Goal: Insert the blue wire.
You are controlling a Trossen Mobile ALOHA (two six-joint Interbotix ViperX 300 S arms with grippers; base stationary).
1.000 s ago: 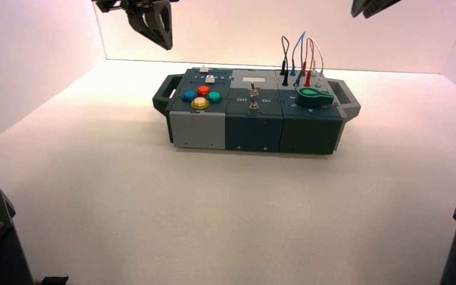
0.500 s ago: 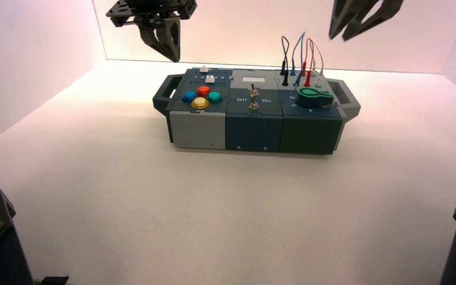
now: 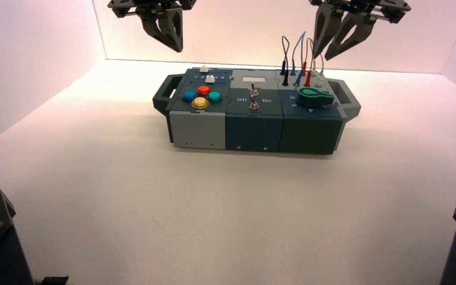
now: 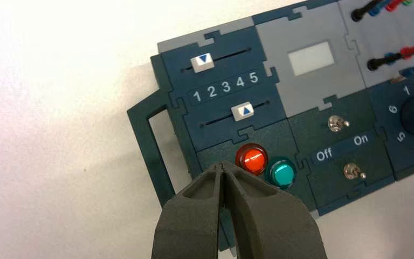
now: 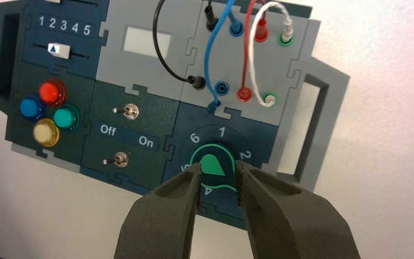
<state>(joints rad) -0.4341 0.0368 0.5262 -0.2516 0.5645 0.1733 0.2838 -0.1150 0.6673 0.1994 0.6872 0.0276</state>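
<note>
Blue wire (image 5: 210, 51): one end in box's far blue socket, near plug loose beside empty blue socket (image 5: 222, 88). Light, floppy loop; grip the stiff plug (image 5: 213, 106) (not the lead). Right gripper (image 5: 219, 167) above knob (image 5: 213, 164), wide open, empty. Left gripper (image 4: 221, 164) closed, empty, over box's left.

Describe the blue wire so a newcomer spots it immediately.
Find the box; on its right end, above the green knob, four wires stand in a row. The blue wire sits between black and red; only it has one plug out, beside its empty blue socket.
</note>
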